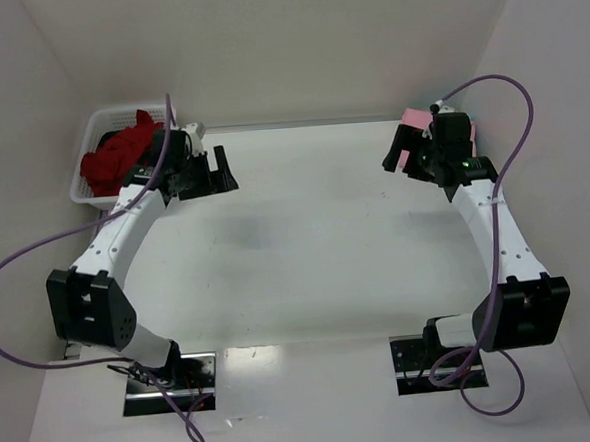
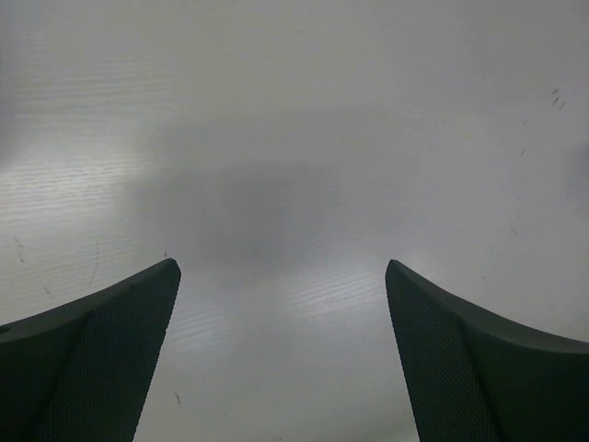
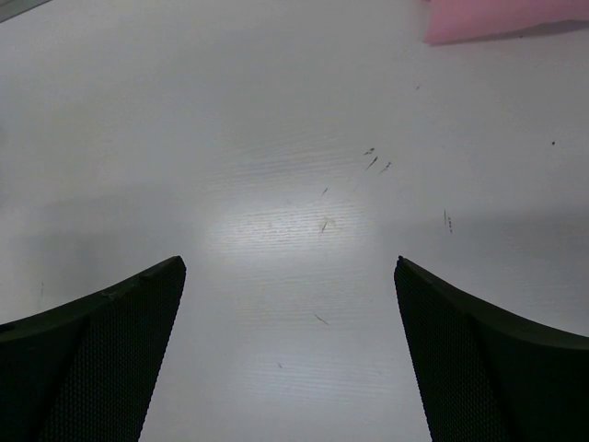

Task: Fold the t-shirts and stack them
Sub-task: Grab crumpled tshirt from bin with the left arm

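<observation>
A white lattice basket [image 1: 83,164] sits at the far left corner of the worktop [image 1: 306,230], against the side wall. It holds a dark red t-shirt [image 1: 121,156], bunched and unfolded, heaped high enough to rise above the rim. Whether other shirts lie under it cannot be told.

The left claw [image 1: 212,176] hangs just beside the basket's right side, over bare worktop. Its jaws are spread wide and grip nothing. In the left wrist view, the left claw [image 2: 281,267] shows only the plain white surface between its two dark fingertips.

At the far right corner lies a light pink t-shirt [image 1: 416,121], flat on the worktop and outside any container. It is partly hidden behind the right arm's wrist. The right claw [image 1: 406,159] hovers near it, jaws also spread and empty. From the right wrist camera, the right claw [image 3: 290,262] looks down on bare worktop. An edge of the pink t-shirt [image 3: 497,18] shows at the upper right, well clear of the fingertips.
</observation>
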